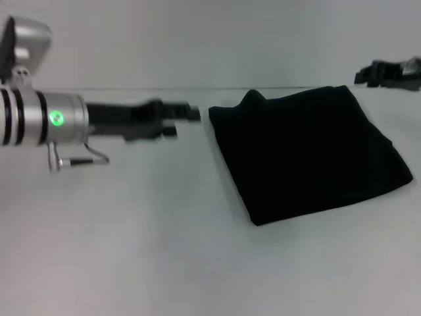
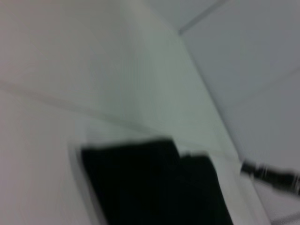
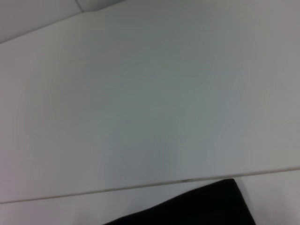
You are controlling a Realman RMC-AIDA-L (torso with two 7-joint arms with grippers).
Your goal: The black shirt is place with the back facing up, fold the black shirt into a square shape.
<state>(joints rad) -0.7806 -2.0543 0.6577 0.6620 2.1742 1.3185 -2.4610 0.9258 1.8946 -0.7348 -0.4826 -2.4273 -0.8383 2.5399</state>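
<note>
The black shirt (image 1: pixel 309 155) lies folded into a compact, roughly square bundle on the white table (image 1: pixel 131 230), right of centre, plain black side up. My left gripper (image 1: pixel 192 114) reaches in from the left and hovers just beside the bundle's far left corner, a small gap from the cloth. My right gripper (image 1: pixel 371 74) sits at the far right edge, beyond the shirt and apart from it. The left wrist view shows the black shirt (image 2: pixel 154 185) below and the right gripper (image 2: pixel 274 176) farther off. One corner of the black shirt (image 3: pixel 201 208) shows in the right wrist view.
A seam in the tabletop runs just behind the shirt and the left gripper. A thin cable (image 1: pixel 82 158) loops under the left wrist. Bare white tabletop stretches in front of the shirt and to its left.
</note>
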